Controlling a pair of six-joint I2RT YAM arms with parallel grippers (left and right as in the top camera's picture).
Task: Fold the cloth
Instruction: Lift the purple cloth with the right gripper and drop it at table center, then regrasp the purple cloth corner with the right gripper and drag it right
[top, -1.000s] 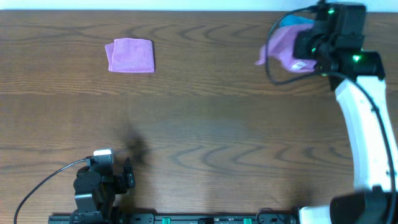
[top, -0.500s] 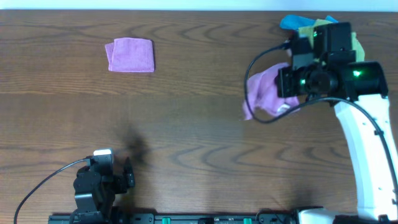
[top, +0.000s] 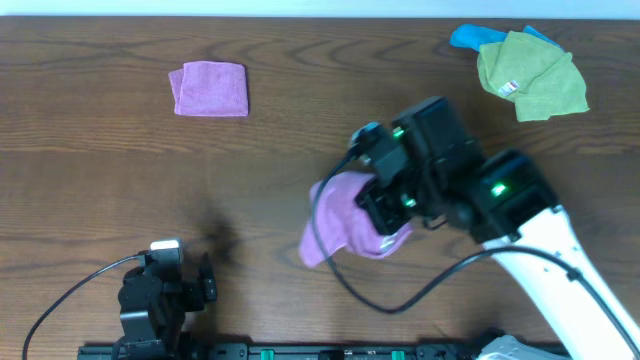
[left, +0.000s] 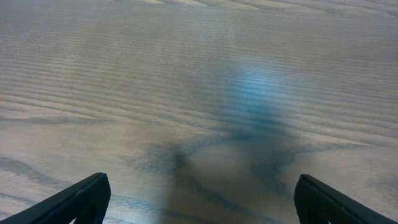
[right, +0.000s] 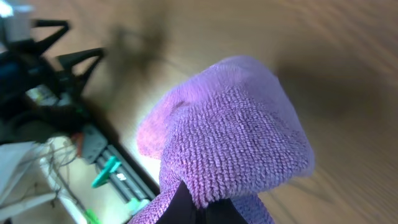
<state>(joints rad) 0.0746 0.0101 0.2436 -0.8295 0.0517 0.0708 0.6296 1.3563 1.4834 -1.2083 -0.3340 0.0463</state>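
The violet-purple cloth (top: 345, 218) hangs bunched from my right gripper (top: 385, 205) over the middle of the table, a little right of centre. In the right wrist view the cloth (right: 230, 137) fills the middle of the frame and the black fingers (right: 202, 208) are pinched on its fold. A white tag shows in the overhead view. My left gripper (top: 205, 288) rests at the front left edge; in the left wrist view its fingers (left: 199, 202) are wide apart over bare wood, holding nothing.
A pinker purple folded square (top: 210, 89) lies at the back left. A lime-green cloth (top: 530, 75) over a blue one (top: 470, 37) lies at the back right. The table's front edge carries a black rail (top: 300, 352).
My right arm has swung from the back right corner toward the front centre, carrying the cloth. The green and blue cloths are now uncovered. The left arm has not moved.
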